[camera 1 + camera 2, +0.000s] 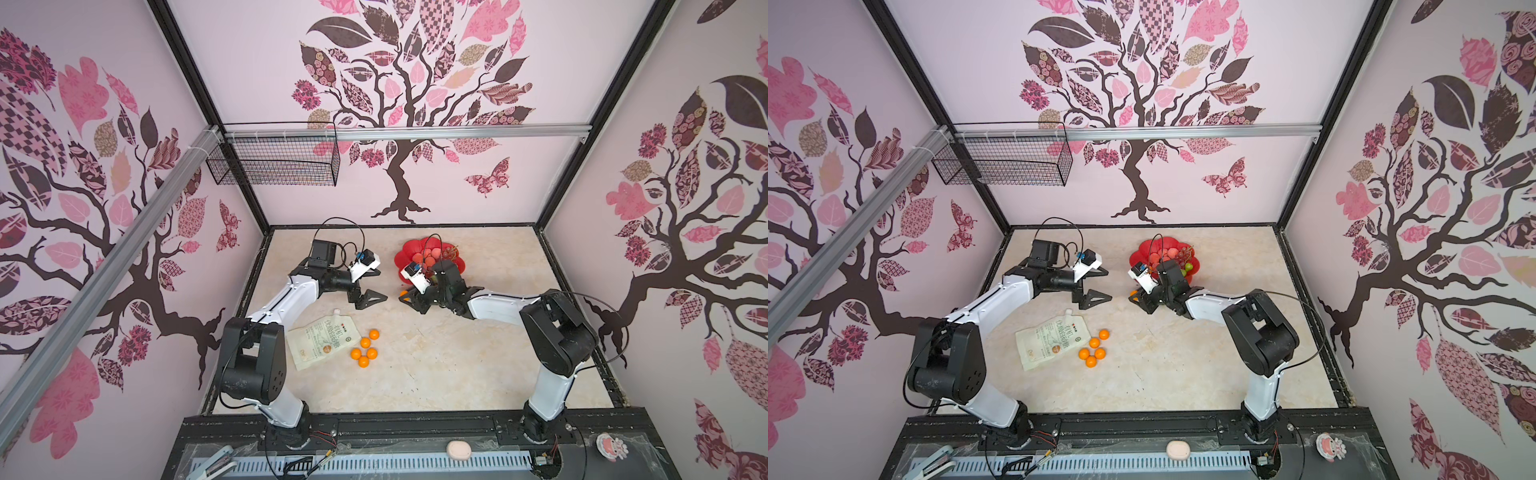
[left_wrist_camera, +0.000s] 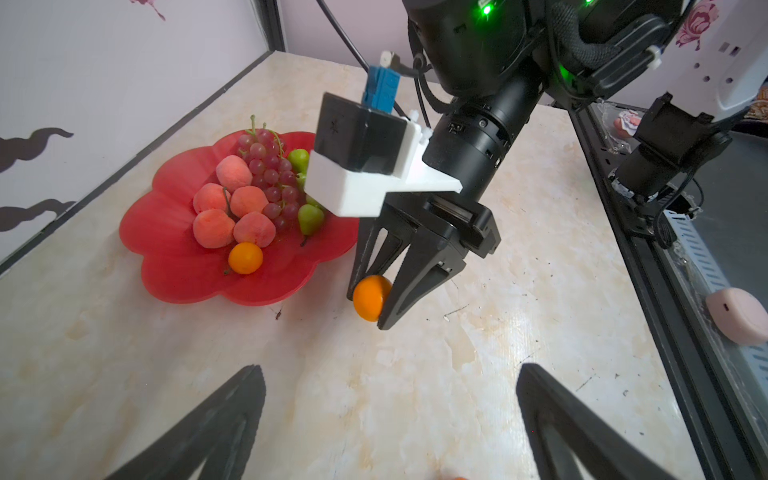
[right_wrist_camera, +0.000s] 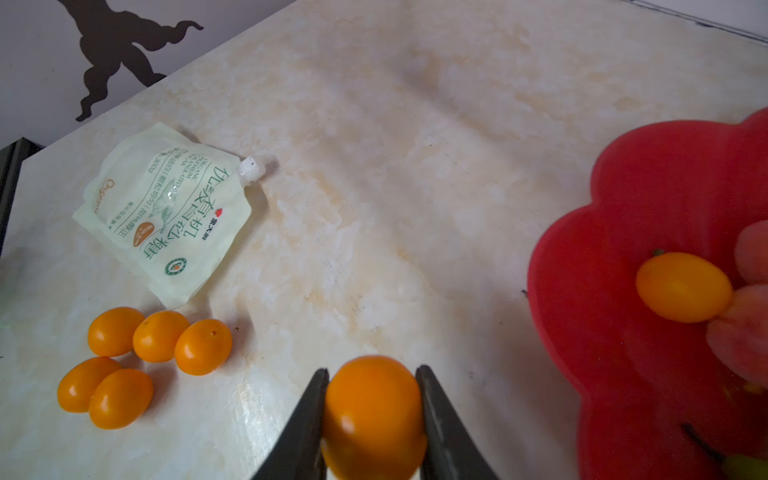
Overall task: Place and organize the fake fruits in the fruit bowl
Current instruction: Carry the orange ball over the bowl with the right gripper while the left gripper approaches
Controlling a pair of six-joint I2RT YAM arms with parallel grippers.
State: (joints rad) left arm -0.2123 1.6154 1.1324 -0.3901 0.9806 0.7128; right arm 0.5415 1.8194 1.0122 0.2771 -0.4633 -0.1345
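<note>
1. Right fingers (image 3: 438, 419) clamped on an orange (image 3: 374, 419), just off the near-left rim of the fruit bowl (image 2: 174, 266).
2. Left fingers (image 2: 224, 419) apart, empty.
3. Judgement: lift clear over the rim and release low beside the second orange (image 2: 245, 257); being round, it likely rolls.

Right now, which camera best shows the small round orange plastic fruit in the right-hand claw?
Right wrist view: the orange fruit looms large in the right gripper. The left wrist view shows it smaller, side-on; both top views, a sliver.

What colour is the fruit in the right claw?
The fruit is orange; right wrist view shows it best.
</note>
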